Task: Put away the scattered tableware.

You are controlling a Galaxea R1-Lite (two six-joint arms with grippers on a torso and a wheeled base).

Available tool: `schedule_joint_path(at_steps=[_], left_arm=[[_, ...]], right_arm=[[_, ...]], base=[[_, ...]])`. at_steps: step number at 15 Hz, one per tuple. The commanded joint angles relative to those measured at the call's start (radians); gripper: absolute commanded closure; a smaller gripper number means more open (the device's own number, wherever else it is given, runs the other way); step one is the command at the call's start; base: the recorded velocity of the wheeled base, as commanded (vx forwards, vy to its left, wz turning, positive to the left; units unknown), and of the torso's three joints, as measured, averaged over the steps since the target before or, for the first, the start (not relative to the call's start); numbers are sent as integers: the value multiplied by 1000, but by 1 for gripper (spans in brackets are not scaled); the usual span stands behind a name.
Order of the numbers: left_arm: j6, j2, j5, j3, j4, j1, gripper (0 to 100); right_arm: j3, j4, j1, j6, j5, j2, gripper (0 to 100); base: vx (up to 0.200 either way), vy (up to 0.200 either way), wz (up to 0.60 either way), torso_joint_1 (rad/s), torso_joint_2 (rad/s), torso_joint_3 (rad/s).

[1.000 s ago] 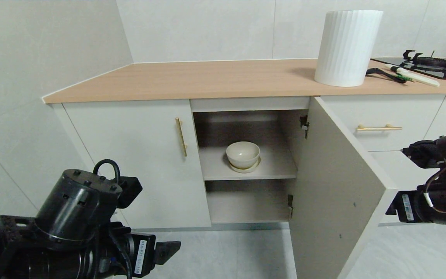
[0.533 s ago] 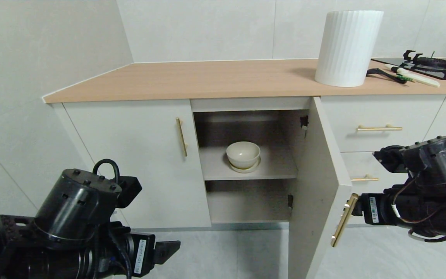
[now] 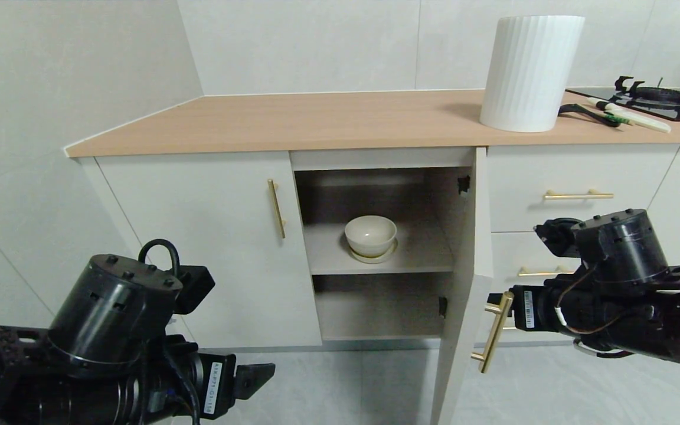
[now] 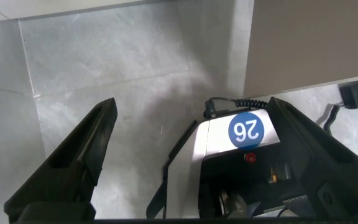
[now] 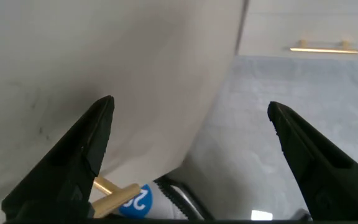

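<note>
Cabinet door point(image 3: 461, 330) — stiff, hinged, probably light — is hanging ajar, its brass handle point(image 3: 493, 333) offering the hold; right gripper point(image 5: 188, 109) is pushing the door shut, jaws gaping wide.

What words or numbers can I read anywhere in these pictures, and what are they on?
"26": on a round blue sticker on a white housing, seen in the left wrist view.
Left arm's white label: print only partly readable, including "71".
Right arm's white label: print too small to read.
The bowl and the white canister: no writing visible.
</note>
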Motion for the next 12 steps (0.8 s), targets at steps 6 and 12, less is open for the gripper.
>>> schedule_joint_path(at_steps=[6,12], left_arm=[[-4,-15,4,-10,-15,3,0],[-2,-6,35,-7,-20,4,0]], right_arm=[[-259,167,6,-146,101,132,0],[-360,154,6,-141,120,251,0]], base=[[0,0,0,0,0,0],[0,0,0,0,0,0]])
